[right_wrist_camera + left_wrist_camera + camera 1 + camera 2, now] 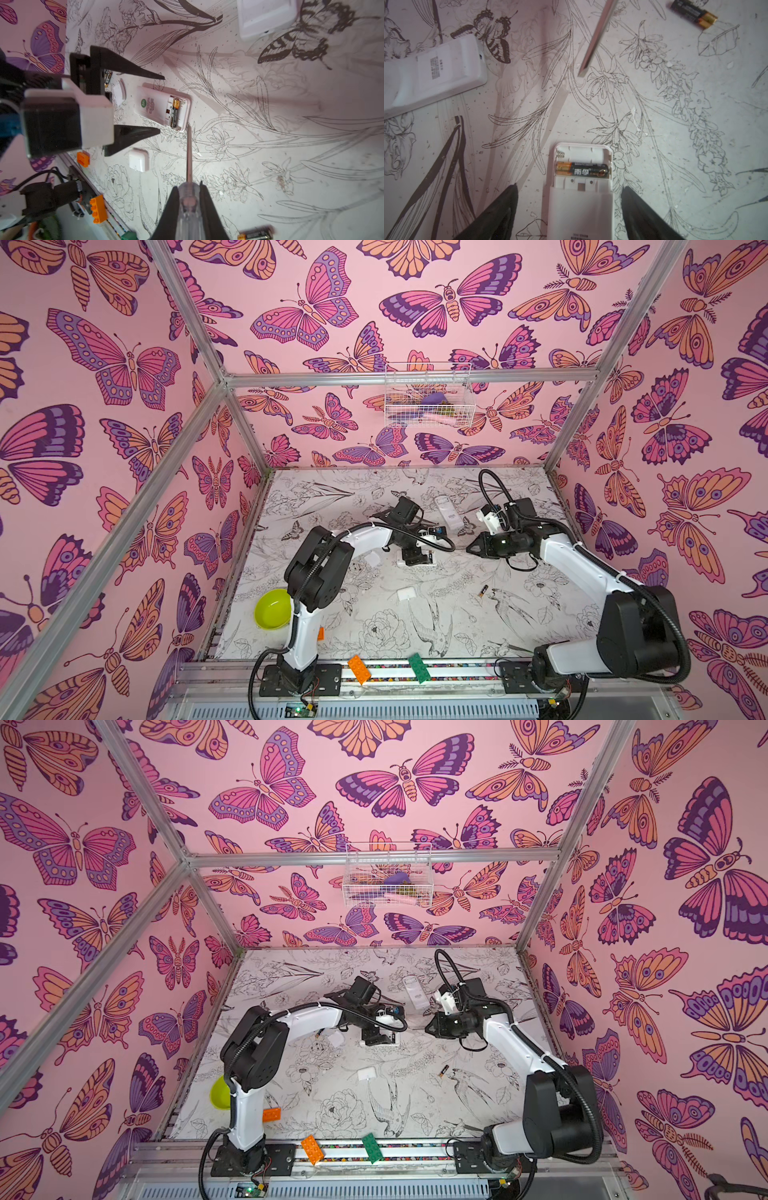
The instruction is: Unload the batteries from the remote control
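Remote control [580, 207] is lying between the left gripper's [569, 186] spread fingers, one battery [582, 170] sitting in its open compartment. Right gripper [188, 185] is pinching a screwdriver [189, 145], tip just beside it.

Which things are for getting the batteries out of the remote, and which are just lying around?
For the job: open remote, battery inside it, loose battery on the table, screwdriver in the right gripper, white cover.

Just lying about: green bowl, orange brick, green brick, wire basket on the wall.
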{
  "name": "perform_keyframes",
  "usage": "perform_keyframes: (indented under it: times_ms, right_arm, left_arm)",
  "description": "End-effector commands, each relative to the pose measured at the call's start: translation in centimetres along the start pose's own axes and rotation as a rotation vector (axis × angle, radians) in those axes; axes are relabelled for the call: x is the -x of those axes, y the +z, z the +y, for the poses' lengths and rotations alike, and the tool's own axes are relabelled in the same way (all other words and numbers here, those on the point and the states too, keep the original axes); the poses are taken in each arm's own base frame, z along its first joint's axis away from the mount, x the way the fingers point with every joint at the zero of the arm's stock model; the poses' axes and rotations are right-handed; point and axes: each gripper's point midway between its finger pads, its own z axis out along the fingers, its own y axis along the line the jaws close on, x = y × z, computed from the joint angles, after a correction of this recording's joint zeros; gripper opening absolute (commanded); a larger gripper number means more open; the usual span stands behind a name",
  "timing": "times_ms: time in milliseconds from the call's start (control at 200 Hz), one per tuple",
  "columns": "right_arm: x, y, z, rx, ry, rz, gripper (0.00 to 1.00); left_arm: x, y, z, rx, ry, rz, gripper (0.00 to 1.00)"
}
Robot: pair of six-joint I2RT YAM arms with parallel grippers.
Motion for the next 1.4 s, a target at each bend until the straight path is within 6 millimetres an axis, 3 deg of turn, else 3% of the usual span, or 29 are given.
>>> perform_keyframes:
  times_ms: [0, 165, 356, 1006, 1397]
  right_arm:
    - [1.5, 0.8, 1.6, 0.126, 0.04, 0.001, 0.0]
    - [1.6, 1.7, 0.9, 0.145, 0.08, 0.013, 0.0]
    - [0.9, 3.2, 0.1, 0.169, 0.118, 0.058, 0.0]
    - [-0.3, 5.2, -0.9, 0.197, 0.212, 0.099, 0.0]
    - [-1.7, 6.4, -1.8, 0.199, 0.254, 0.149, 0.0]
  left_arm:
    - [-0.3, 1.2, -1.1, -0.041, -0.016, 0.029, 0.79]
    - [-0.8, 2.2, -1.8, -0.061, -0.017, 0.049, 0.79]
    - [-1.3, 3.2, -1.2, -0.052, -0.035, 0.069, 0.77]
    - [-2.7, 4.2, -2.7, -0.093, -0.02, 0.119, 0.41]
    - [-2.6, 4.2, -3.2, -0.109, -0.005, 0.116, 0.38]
